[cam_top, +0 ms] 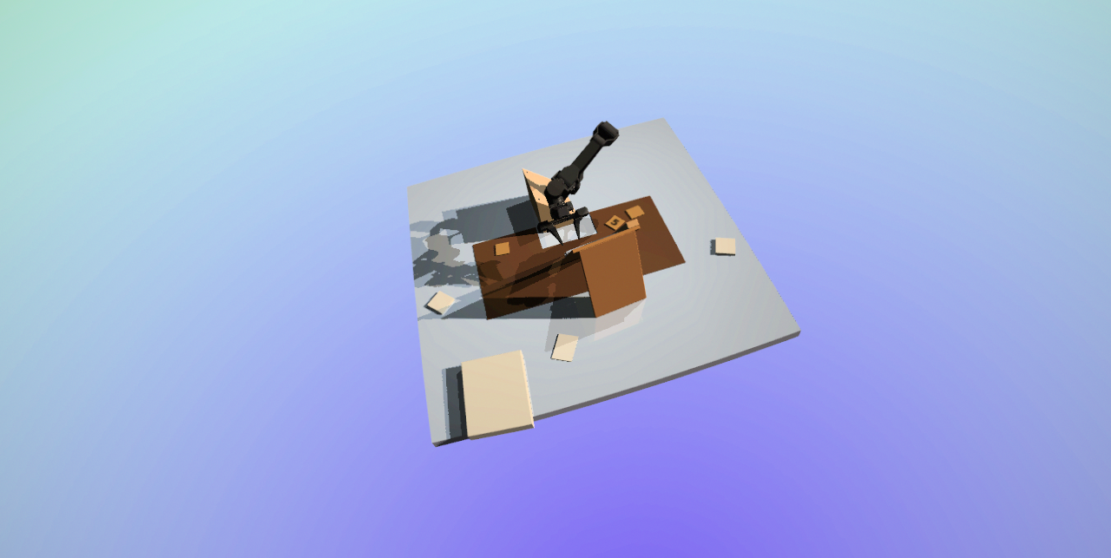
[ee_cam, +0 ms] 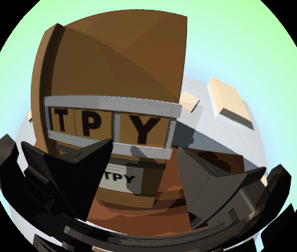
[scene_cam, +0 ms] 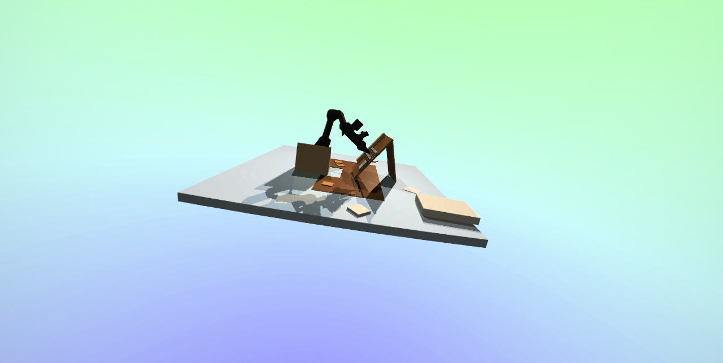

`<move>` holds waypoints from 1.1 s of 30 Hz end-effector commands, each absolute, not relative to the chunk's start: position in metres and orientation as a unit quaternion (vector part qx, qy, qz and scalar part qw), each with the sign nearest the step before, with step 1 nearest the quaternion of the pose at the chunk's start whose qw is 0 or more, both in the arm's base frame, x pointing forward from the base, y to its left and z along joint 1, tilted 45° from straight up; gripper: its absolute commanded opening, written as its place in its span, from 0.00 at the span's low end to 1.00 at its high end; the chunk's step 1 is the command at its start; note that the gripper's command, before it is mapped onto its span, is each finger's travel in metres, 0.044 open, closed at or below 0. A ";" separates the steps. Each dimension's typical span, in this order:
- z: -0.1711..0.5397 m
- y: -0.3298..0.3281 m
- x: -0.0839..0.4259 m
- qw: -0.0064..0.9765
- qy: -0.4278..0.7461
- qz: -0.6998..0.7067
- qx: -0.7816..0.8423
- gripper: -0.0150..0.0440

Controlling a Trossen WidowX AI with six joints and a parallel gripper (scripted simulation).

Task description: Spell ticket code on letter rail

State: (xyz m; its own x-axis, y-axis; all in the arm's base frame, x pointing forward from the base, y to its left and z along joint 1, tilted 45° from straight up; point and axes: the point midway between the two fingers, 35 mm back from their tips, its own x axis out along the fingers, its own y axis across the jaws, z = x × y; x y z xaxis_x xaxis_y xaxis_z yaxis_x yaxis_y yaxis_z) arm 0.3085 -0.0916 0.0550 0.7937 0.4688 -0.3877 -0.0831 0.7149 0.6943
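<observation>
The ticket [ee_cam: 120, 187] reads TPY as far as it shows; my left finger hides its left part. On the sloped board [ee_cam: 120, 52] [scene_cam: 382, 141], the rail [ee_cam: 113, 102] holds a T tile [ee_cam: 61, 120], a P tile [ee_cam: 92, 124] and a Y tile [ee_cam: 143, 129], left to right. T and P sit together; a narrow grey strip shows between P and Y. My gripper [ee_cam: 145, 148] [cam_top: 569, 240] [scene_cam: 368, 151] is open and empty, in front of the rail's lower edge. Loose tiles [cam_top: 614, 223] [cam_top: 634, 211] [cam_top: 502, 247] lie on the brown mat [cam_top: 660, 244].
A tan panel [cam_top: 533, 183] [scene_cam: 312, 160] stands upright beside the arm. A large pale slab [cam_top: 496, 395] [scene_cam: 447, 208] lies at the counter's edge. Small pale blocks [cam_top: 725, 246] [cam_top: 440, 302] [cam_top: 564, 347] lie around the mat on the grey counter [cam_top: 699, 305].
</observation>
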 end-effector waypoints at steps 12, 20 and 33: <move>0.061 -0.096 0.302 0.884 0.278 0.158 0.342 0.75; 0.060 -0.096 0.301 0.882 0.281 0.156 0.344 0.67; 0.060 -0.096 0.301 0.882 0.281 0.156 0.344 0.25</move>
